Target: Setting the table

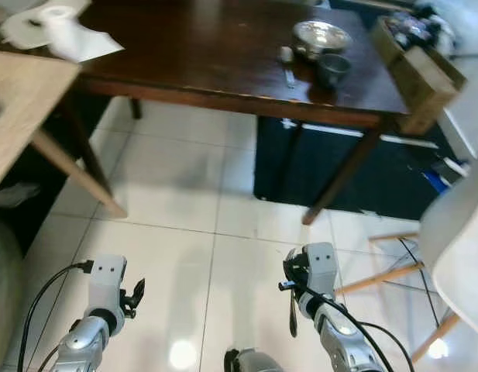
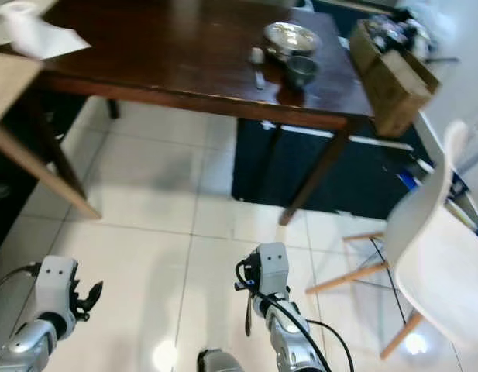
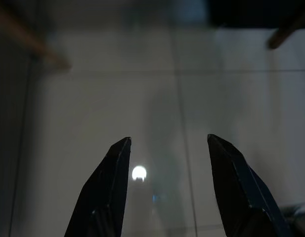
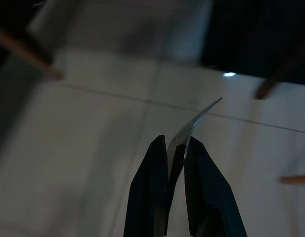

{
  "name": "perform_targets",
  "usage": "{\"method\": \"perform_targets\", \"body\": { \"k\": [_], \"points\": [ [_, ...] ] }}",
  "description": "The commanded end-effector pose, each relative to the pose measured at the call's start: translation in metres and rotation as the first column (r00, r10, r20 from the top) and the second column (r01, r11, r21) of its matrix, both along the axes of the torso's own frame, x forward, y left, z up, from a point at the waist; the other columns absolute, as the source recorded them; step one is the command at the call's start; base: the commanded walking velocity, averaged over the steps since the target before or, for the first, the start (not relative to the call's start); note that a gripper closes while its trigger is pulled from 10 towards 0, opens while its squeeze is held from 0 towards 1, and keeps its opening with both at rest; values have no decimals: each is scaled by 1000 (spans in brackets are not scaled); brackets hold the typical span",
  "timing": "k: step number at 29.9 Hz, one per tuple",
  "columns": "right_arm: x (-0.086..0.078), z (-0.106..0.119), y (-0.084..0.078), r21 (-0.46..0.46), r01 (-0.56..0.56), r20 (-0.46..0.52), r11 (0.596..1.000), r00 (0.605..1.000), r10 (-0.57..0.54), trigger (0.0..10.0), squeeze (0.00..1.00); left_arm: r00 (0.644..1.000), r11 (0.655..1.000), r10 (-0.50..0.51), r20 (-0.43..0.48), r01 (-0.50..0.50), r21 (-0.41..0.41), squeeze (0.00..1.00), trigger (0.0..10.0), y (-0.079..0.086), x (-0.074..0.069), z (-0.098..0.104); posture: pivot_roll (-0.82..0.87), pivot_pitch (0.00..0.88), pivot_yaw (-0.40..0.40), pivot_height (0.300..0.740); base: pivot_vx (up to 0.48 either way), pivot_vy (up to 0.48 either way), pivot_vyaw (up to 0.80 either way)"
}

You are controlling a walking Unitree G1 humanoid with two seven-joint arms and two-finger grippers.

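Observation:
My right gripper (image 4: 176,143) is shut on a thin, curved silvery utensil (image 4: 201,116), whose tip sticks out past the fingertips. Seen from the head, that gripper (image 1: 291,285) hangs low over the white tiled floor with the utensil (image 1: 293,319) dangling below it. My left gripper (image 3: 167,140) is open with nothing between its fingers and also hangs low over the floor (image 1: 134,297). Ahead stands a dark wooden table (image 1: 184,62). On its far right part sit a metal bowl (image 1: 320,35), a small grey cup (image 1: 332,68) and a spoon (image 1: 287,68).
A cardboard box (image 1: 421,66) sits at the table's right end. A white chair (image 1: 455,232) stands to my right. A light wooden table (image 1: 22,101) juts in from the left, with a paper roll (image 1: 60,27) behind it. A dark blue mat lies under the table.

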State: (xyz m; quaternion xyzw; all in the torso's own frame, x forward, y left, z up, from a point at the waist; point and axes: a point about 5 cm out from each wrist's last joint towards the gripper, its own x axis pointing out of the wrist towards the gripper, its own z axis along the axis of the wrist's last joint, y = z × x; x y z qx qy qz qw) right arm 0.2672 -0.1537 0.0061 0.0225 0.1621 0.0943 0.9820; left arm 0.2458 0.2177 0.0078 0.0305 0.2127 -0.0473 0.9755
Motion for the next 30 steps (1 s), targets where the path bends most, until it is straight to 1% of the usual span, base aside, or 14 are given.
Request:
{"method": "perform_targets", "body": {
  "k": [1,2,8,23,24,26,28,30],
  "points": [
    [-2,-2,-2,6,11,-4,1000,1000,-11,10000,0,1000,1000,-15,-18,15,11,0,10000,-1,-7,-5,-74,78,-34,740,0,0,-800],
    [-2,-2,-3,8,13,-1,1000,1000,-13,10000,0,1000,1000,-22,-16,22,13,0,10000,-2,-6,-5,-83,80,-21,740,0,0,-800],
    [-5,-3,-5,19,30,6,999,1000,-30,10000,0,999,999,-47,-12,47,25,0,10000,-4,-3,-3,-93,84,-13,740,0,0,-800],
    [-3,-1,-4,29,31,13,999,999,-31,10000,0,999,999,-22,24,21,34,0,10000,-3,2,2,-88,82,-20,740,0,0,-800],
    [-2,0,-5,32,37,18,999,999,-38,10000,0,999,998,-30,43,28,53,0,10000,-2,4,4,-87,80,-16,740,0,0,-800],
    [-1,1,-5,38,44,22,998,999,-45,10000,0,998,998,-32,52,29,59,0,10000,-3,5,6,-87,80,-16,740,0,0,-800],
    [0,3,-5,44,46,36,998,998,-47,10000,0,997,996,-27,74,21,90,0,10000,-2,10,9,-88,80,-15,740,480,0,0],
    [3,10,-2,77,29,70,997,997,-35,10000,0,996,995,-10,85,2,101,0,10000,-1,14,12,-89,78,-14,740,480,0,0]
  ]
}}
